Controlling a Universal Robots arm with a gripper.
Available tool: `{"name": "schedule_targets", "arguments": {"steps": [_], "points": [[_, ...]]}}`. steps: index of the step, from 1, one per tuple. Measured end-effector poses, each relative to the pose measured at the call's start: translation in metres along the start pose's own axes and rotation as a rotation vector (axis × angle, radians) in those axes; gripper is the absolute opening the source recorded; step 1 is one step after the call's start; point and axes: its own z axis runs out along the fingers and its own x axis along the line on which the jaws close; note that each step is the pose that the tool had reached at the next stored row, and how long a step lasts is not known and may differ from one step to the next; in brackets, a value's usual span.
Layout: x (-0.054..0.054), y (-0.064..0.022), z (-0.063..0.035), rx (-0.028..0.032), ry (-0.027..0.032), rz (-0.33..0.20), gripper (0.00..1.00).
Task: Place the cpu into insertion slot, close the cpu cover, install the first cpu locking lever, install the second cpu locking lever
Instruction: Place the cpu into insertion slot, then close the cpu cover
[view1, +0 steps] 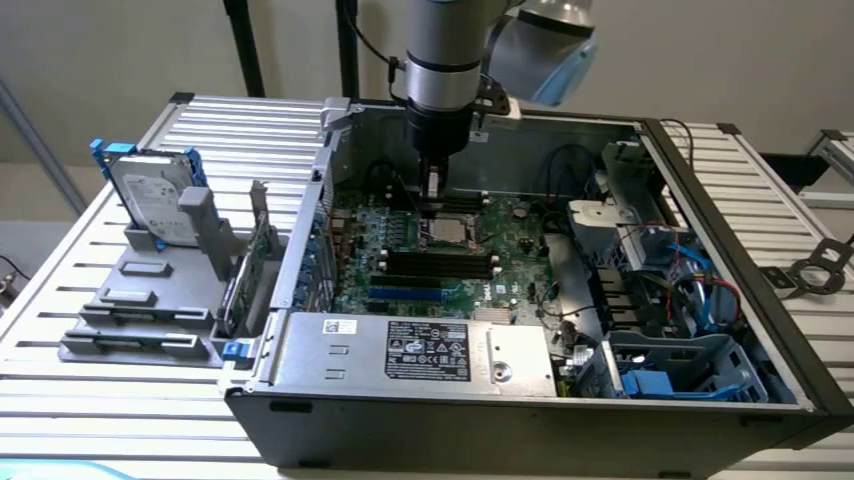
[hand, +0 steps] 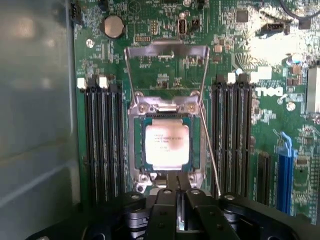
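The cpu (hand: 166, 145) is sitting flat in the socket on the motherboard (hand: 235, 60), its silvery top facing up. The socket's fixed frame is surrounding it on all sides, and the cpu cover is standing open, hinged at the edge farthest from the gripper. One thin locking lever (hand: 210, 150) is slanting up along one side of the socket, not latched down. The open cover (hand: 166, 48) is standing off beyond the hinge in a wide U shape.

The gripper (hand: 179, 192) is hanging just over the socket edge opposite the hinge with its fingers clenched together. Whether they are pinching anything there is unclear.

Black memory slots (hand: 102, 140) are flanking the socket on both sides, and a round coin battery (hand: 113, 26) is lying beyond the cover. In the exterior view the arm is reaching straight down into the open computer case (view1: 534, 420), which is resting on the slatted bench (view1: 107, 400). A silver labelled box (view1: 414, 350) is sitting at the case's near side. A hard drive (view1: 150, 195) is standing in a grey holder at the exterior view's left.
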Motion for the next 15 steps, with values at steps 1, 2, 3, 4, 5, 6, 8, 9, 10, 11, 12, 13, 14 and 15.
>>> {"name": "schedule_targets", "arguments": {"steps": [1,2,3,4,5,6,8,9,10,11,12,13,14,15], "points": [[-0.0006,-0.0041,-0.0021,0.0000,0.0001,0.000,0.11],[-0.0013,-0.0078,-0.0042,-0.0001,0.0000,0.000,0.11],[-0.0018,-0.0102,-0.0056,0.0000,0.0000,0.000,0.11],[-0.0020,-0.0108,-0.0060,0.0001,-0.0001,0.000,0.11],[-0.0020,-0.0108,-0.0059,0.0000,0.0002,0.000,0.11],[-0.0019,-0.0108,-0.0059,-0.0001,0.0003,0.000,0.11],[-0.0020,-0.0108,-0.0059,0.0000,0.0003,0.000,0.11],[-0.0020,-0.0108,-0.0059,0.0000,0.0003,0.000,0.11],[-0.0020,-0.0108,-0.0059,0.0000,0.0003,0.000,0.11],[-0.0020,-0.0108,-0.0060,0.0000,0.0003,0.000,0.11],[-0.0020,-0.0108,-0.0060,0.0000,0.0003,0.000,0.11],[-0.0020,-0.0108,-0.0060,0.0000,0.0003,0.000,0.11],[-0.0020,-0.0108,-0.0060,0.0000,0.0003,0.000,0.11],[-0.0020,-0.0108,-0.0060,0.0000,0.0003,0.000,0.11]]}}
